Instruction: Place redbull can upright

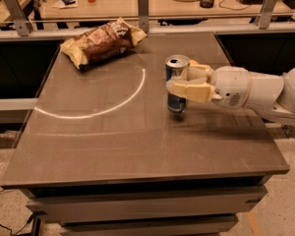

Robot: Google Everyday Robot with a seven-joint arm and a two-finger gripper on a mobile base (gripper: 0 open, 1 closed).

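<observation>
The redbull can (177, 102) is a slim silver-and-blue can with a shiny open top. It stands upright right of the middle of the dark table (113, 141). My gripper (181, 80) reaches in from the right on a white arm. Its tan fingers (189, 91) are shut around the can's middle, one in front and one behind. The can's base is at or just above the tabletop; I cannot tell if it touches.
A brown chip bag (102, 42) lies at the table's back left. A bright curved light arc (113, 107) runs across the tabletop. A rail with metal posts (142, 4) and a cluttered desk stand behind the table.
</observation>
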